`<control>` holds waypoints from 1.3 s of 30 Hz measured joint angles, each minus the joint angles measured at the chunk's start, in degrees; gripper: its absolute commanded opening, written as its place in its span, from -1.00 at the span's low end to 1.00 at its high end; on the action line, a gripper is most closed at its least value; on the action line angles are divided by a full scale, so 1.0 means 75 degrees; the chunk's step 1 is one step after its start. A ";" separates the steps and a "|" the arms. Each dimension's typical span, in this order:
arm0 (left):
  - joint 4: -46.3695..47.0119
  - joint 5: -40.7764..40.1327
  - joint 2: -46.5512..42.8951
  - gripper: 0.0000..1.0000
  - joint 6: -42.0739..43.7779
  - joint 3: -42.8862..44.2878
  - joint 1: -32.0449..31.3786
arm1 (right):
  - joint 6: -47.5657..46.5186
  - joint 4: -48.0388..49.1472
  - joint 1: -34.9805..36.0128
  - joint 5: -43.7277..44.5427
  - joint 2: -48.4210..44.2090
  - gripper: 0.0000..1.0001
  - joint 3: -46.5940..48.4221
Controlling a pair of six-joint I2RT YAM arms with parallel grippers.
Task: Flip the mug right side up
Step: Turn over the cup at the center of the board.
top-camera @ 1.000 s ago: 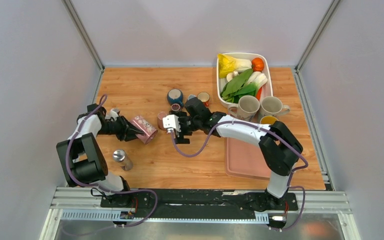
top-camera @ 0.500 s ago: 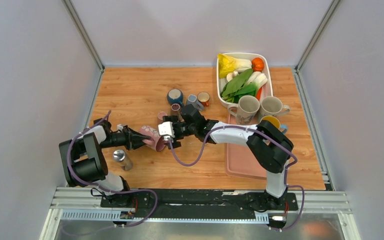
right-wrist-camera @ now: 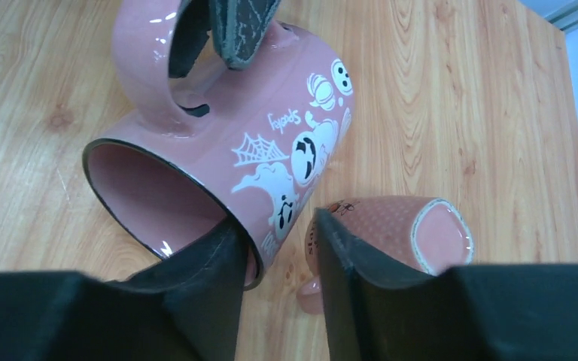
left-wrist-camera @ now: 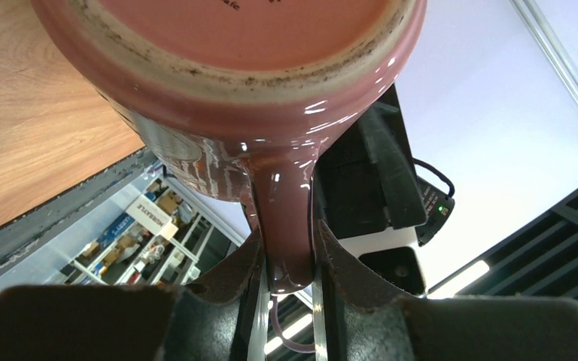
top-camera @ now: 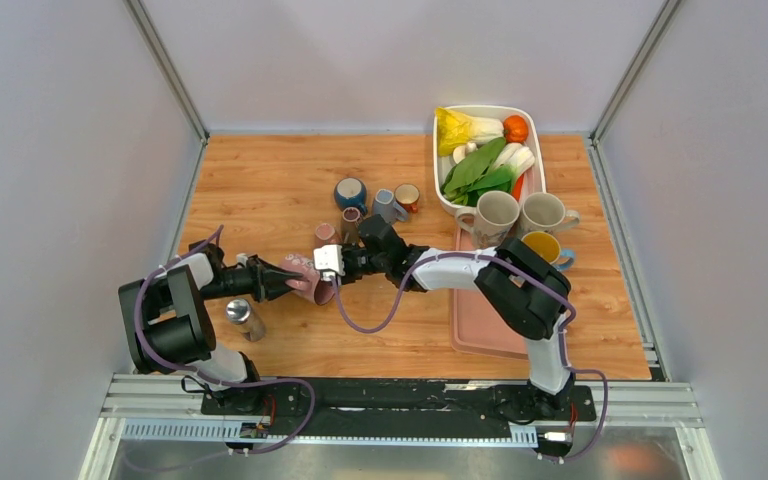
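Two grippers meet at one sideways pink mug (right-wrist-camera: 271, 143).
Nearest, the left gripper (left-wrist-camera: 290, 259) has its jaws clamped on the mug's handle, holding it low over the desk (top-camera: 260, 180). Beyond it, the right gripper (right-wrist-camera: 275, 248) straddles the rim with its jaws slightly apart, not visibly pinching. The right should close firmly before the left releases, then swing the mouth upward, clear of the small cup (right-wrist-camera: 391, 226) just behind.

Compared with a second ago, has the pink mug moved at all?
Yes. The pink mug, in the left gripper, has shifted toward the near edge and slightly right, judged against the steel shaker.
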 measured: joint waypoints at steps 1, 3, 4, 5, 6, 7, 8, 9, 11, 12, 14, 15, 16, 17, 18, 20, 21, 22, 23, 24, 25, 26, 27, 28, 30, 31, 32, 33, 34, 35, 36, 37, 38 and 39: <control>-0.0015 0.0000 0.0000 -0.91 -0.0003 0.0000 0.0000 | 0.0067 0.0093 0.0006 0.0055 0.0017 -0.46 0.0000; -0.0035 0.0009 0.0000 -0.40 -0.0061 0.0000 0.0000 | 0.0239 0.0184 0.0006 0.0105 0.0035 -0.69 0.0000; -0.0026 0.0023 0.0000 -0.05 -0.0105 0.0000 0.0000 | 0.0286 0.0181 0.0009 0.0134 0.0038 -0.79 0.0000; -0.0029 0.0041 0.0000 0.11 -0.0201 0.0000 0.0003 | 0.0326 0.0213 0.0012 0.0198 0.0038 -0.92 0.0000; -0.0029 0.0102 0.0000 0.29 -0.0242 -0.0006 0.0009 | 0.0353 0.0329 0.0012 0.0315 0.0038 -1.00 0.0000; 0.0015 0.0213 -0.0012 0.32 -0.0245 -0.0003 0.0009 | 0.0391 0.0455 0.0012 0.0382 0.0038 -1.00 0.0006; 0.0047 0.0283 -0.0047 0.36 -0.0265 0.0006 -0.0006 | 0.0449 0.0493 0.0006 0.0358 0.0029 -1.00 0.0012; 0.0090 0.0323 -0.0082 0.38 -0.0236 0.0020 -0.0006 | 0.0475 0.0475 -0.0003 0.0379 0.0023 -1.00 0.0009; 0.0015 0.0195 -0.0146 0.48 0.0035 0.0227 0.0000 | 0.0460 0.0440 -0.0015 0.0399 0.0015 -1.00 0.0009; -0.0175 0.0023 -0.0169 0.50 0.0367 0.0455 -0.0003 | 0.0458 0.0382 -0.0035 0.0440 -0.0015 -1.00 0.0009; -0.0641 -0.0469 -0.0201 0.50 0.1148 0.1090 -0.0032 | 0.0312 0.0189 -0.0087 0.0629 -0.0128 -1.00 0.0000; -0.0938 -0.0766 -0.0207 0.50 0.1641 0.1501 -0.0044 | 0.0213 0.0050 -0.0140 0.0746 -0.0227 -1.00 -0.0015; -0.1087 -0.0959 -0.0219 0.50 0.2011 0.1830 -0.0041 | 0.0087 -0.0140 -0.0213 0.0807 -0.0364 -1.00 -0.0055; -0.1215 -0.1151 -0.0219 0.50 0.2442 0.2229 -0.0032 | -0.0064 -0.0498 -0.0335 0.0772 -0.0603 -1.00 -0.0149; -0.1285 -0.1288 -0.0219 0.50 0.2777 0.2530 -0.0017 | -0.0169 -0.0799 -0.0425 0.0766 -0.0804 -1.00 -0.0227; -0.1422 -0.1626 -0.0224 0.50 0.3544 0.3112 -0.0015 | -0.0376 -0.1536 -0.0632 0.0752 -0.1218 -1.00 -0.0323; -0.1472 -0.1751 -0.0224 0.49 0.3824 0.3258 -0.0020 | -0.0495 -0.2055 -0.0764 0.0737 -0.1445 -1.00 -0.0332; -0.1515 -0.1935 -0.0230 0.49 0.4159 0.3386 -0.0055 | -0.0597 -0.2480 -0.0886 0.0711 -0.1620 -1.00 -0.0332; -0.1559 -0.2101 -0.0236 0.49 0.4476 0.3459 -0.0111 | -0.0702 -0.2894 -0.1005 0.0691 -0.1778 -1.00 -0.0326; -0.1580 -0.2256 -0.0256 0.49 0.4721 0.3503 -0.0163 | -0.0839 -0.3322 -0.1119 0.0662 -0.1929 -1.00 -0.0312; -0.1591 -0.2463 -0.0289 0.49 0.5050 0.3523 -0.0245 | -0.0985 -0.3722 -0.1212 0.0644 -0.2060 -1.00 -0.0280; -0.1588 -0.2649 -0.0356 0.49 0.5374 0.3526 -0.0364 | -0.1186 -0.4325 -0.1317 0.0638 -0.2200 -1.00 -0.0169; -0.1594 -0.2789 -0.0428 0.48 0.5625 0.3526 -0.0490 | -0.1341 -0.4753 -0.1402 0.0644 -0.2270 -1.00 -0.0070; -0.1577 -0.2973 -0.0551 0.48 0.5948 0.3526 -0.0679 | -0.1507 -0.5211 -0.1478 0.0650 -0.2314 -1.00 0.0064; -0.1513 -0.3159 -0.0775 0.48 0.6408 0.3523 -0.0988 | -0.1784 -0.6164 -0.1556 0.0717 -0.2326 -1.00 0.0434; -0.1460 -0.3255 -0.0924 0.48 0.6703 0.3520 -0.1189 | -0.1888 -0.6612 -0.1559 0.0784 -0.2323 -0.97 0.0603; -0.1422 -0.3299 -0.1055 0.48 0.6913 0.3518 -0.1335 | -0.1979 -0.7099 -0.1562 0.0860 -0.2294 -0.93 0.0793; -0.1320 -0.3343 -0.1230 0.48 0.7201 0.3474 -0.1533 | -0.2043 -0.7586 -0.1562 0.0924 -0.2229 -0.88 0.1014; -0.1236 -0.3348 -0.1393 0.48 0.7434 0.3421 -0.1667 | -0.2075 -0.7968 -0.1562 0.0968 -0.2133 -0.82 0.1224; -0.1122 -0.3363 -0.1612 0.50 0.7708 0.3311 -0.1833 | -0.2098 -0.8349 -0.1562 0.1017 -0.1993 -0.78 0.1489; -0.1052 -0.3357 -0.1804 0.51 0.7933 0.3209 -0.1955 | -0.2095 -0.8719 -0.1562 0.1075 -0.1804 -0.75 0.1801; -0.0965 -0.3348 -0.2031 0.53 0.8172 0.3080 -0.2084 | -0.2092 -0.8912 -0.1562 0.1105 -0.1658 -0.70 0.2011; -0.0842 -0.3325 -0.2308 0.55 0.8466 0.2908 -0.2212 | -0.2063 -0.9113 -0.1562 0.1122 -0.1475 -0.65 0.2261; -0.0769 -0.3302 -0.2527 0.56 0.8667 0.2795 -0.2288 | -0.2034 -0.9259 -0.1562 0.1122 -0.1343 -0.61 0.2445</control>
